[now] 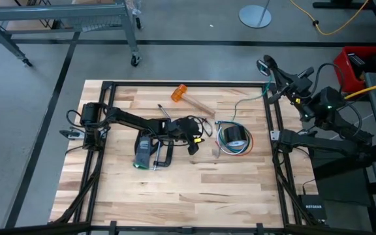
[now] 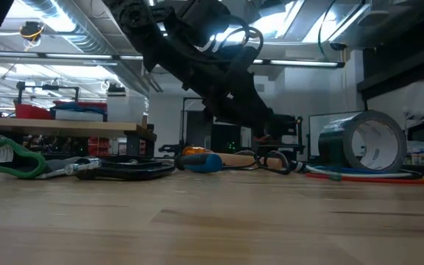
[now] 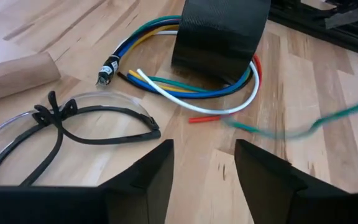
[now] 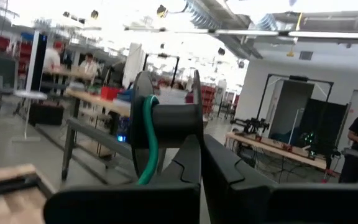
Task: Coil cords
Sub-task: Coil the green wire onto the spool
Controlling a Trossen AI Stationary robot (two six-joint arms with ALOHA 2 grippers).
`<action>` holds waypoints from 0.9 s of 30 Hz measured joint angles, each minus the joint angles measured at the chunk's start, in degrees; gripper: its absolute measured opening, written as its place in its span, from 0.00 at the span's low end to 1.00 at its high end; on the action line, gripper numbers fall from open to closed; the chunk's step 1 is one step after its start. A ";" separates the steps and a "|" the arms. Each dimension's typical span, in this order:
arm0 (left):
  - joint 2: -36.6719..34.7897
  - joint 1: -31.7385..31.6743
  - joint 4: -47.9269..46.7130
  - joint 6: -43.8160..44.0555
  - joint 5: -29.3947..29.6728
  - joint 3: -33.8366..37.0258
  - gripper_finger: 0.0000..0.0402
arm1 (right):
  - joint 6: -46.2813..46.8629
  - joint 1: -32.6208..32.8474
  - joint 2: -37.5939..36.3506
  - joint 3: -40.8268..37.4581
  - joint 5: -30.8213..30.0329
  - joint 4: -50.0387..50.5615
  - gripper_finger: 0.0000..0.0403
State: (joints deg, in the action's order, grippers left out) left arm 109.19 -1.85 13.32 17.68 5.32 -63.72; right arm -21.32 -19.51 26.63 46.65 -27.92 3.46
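Nothing on the table is carrying writing I can read from here. A small white tag is showing in the green-edged cuff of a grey work glove at the left end of the table in the low view, but its print is too small to make out. There are no containers on the table; a red bin-like thing (image 1: pixel 358 65) is sitting off the table's right edge, and I cannot tell what is in it.

The left gripper (image 3: pixel 204 171) is hovering low over the middle of the table with its two dark fingers (image 3: pixel 151 180) standing well apart and nothing between them. Just ahead of it a pair of clear safety glasses (image 3: pixel 73 121) is lying on the wood, and beyond that the bundle of coloured wires (image 3: pixel 197 93), red, white, blue, yellow and green, is looping around the foot of a black tape roll (image 3: pixel 219 37) standing on edge. A loose green strand (image 1: pixel 250 101) is trailing from the bundle toward the table's right edge.

A black C-clamp is lying flat between the glove and a hammer (image 1: pixel 191 98) with an orange head.

The right gripper (image 4: pixel 201 165) is in motion up off the right side of the table, pointing out into the room, its fingers pressed together on a black spool with the green strand running from it.
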 joint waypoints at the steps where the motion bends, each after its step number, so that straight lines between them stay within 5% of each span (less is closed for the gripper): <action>1: 0.00 -0.01 -0.02 -0.30 0.00 0.00 0.41 | 0.00 0.00 0.01 0.00 0.00 1.16 0.00; 10: 0.05 -1.80 1.79 -1.12 4.33 0.02 0.41 | 5.90 0.00 0.10 0.00 6.54 9.14 0.00; 16: 0.11 -3.05 20.37 -2.00 4.47 0.04 0.41 | 7.96 0.00 1.28 0.00 13.48 10.09 0.00; 21: 0.11 -3.48 33.21 -8.22 3.07 0.04 0.41 | 8.04 0.00 3.00 0.00 15.55 9.35 0.00; 27: 0.11 -3.93 34.43 -10.65 -3.23 0.02 0.41 | 9.37 0.00 6.38 0.00 21.56 4.43 0.00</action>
State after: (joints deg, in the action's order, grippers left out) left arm 109.30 -5.78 47.76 7.03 2.10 -63.70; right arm -11.95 -19.51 33.02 46.65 -6.36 7.89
